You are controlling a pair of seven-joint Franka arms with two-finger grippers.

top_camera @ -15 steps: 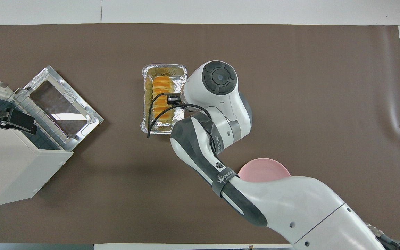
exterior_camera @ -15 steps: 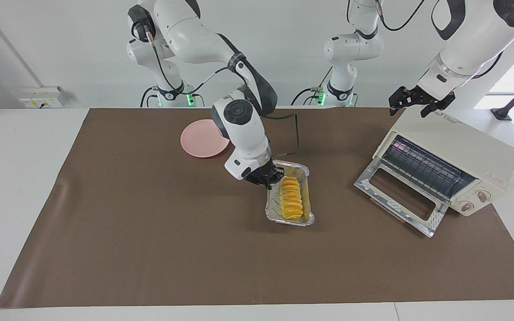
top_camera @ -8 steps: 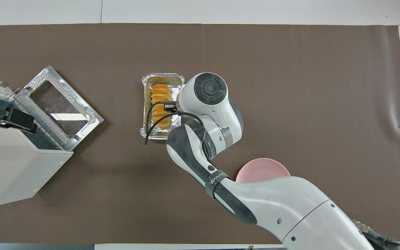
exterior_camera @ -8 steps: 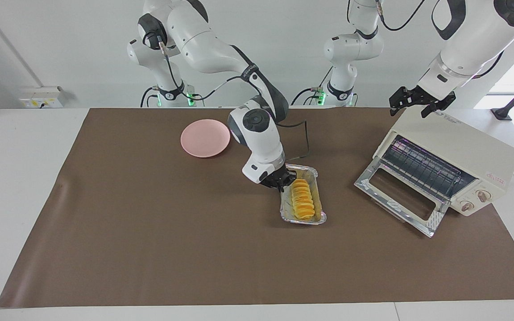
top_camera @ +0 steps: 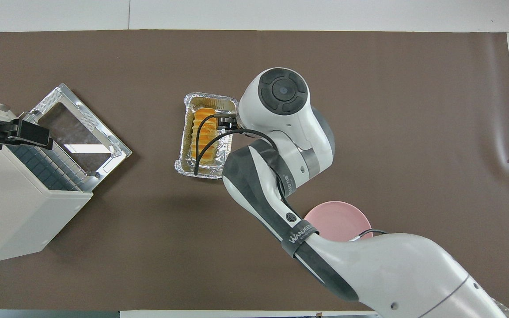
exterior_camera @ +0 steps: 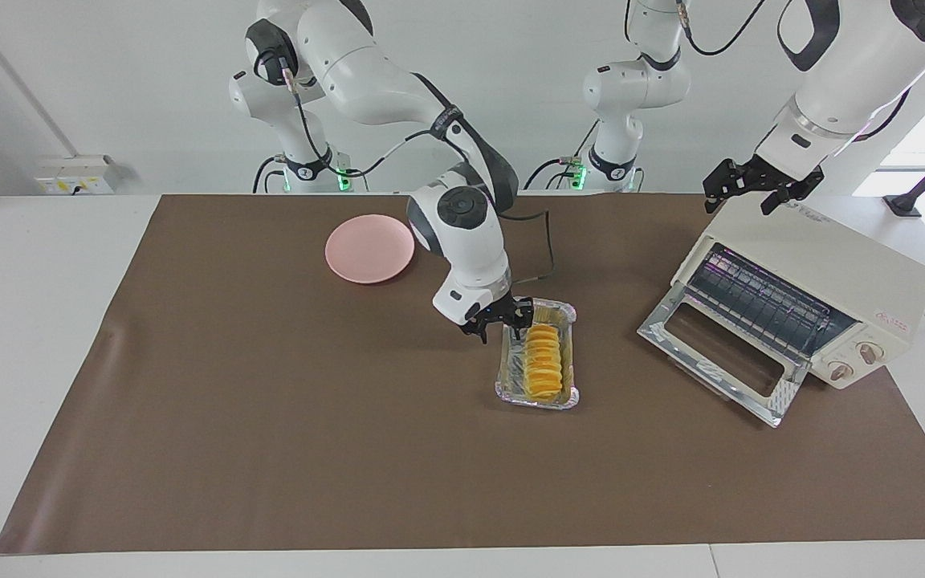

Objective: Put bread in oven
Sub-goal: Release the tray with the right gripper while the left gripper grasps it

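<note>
The golden ridged bread [exterior_camera: 544, 361] lies in a silver foil tray [exterior_camera: 535, 399] in the middle of the brown mat; it also shows in the overhead view [top_camera: 203, 137]. My right gripper [exterior_camera: 500, 323] is open above the middle of the tray's long side toward the right arm's end, touching neither tray nor bread. The cream-white oven [exterior_camera: 832, 265] stands at the left arm's end of the table, its glass door [exterior_camera: 719, 361] dropped open and the wire rack showing. My left gripper [exterior_camera: 758, 191] is open and hovers high over the oven's open front, by the wire rack.
A pink plate [exterior_camera: 369, 248] lies nearer to the robots than the tray, toward the right arm's end. The brown mat [exterior_camera: 270, 449] covers most of the table. The oven's two knobs [exterior_camera: 854, 361] face away from the robots.
The tray with the bread slid toward the oven and turned slightly. My right gripper, earlier down on the tray's rim, has opened and lifted off it. The left gripper barely moved.
</note>
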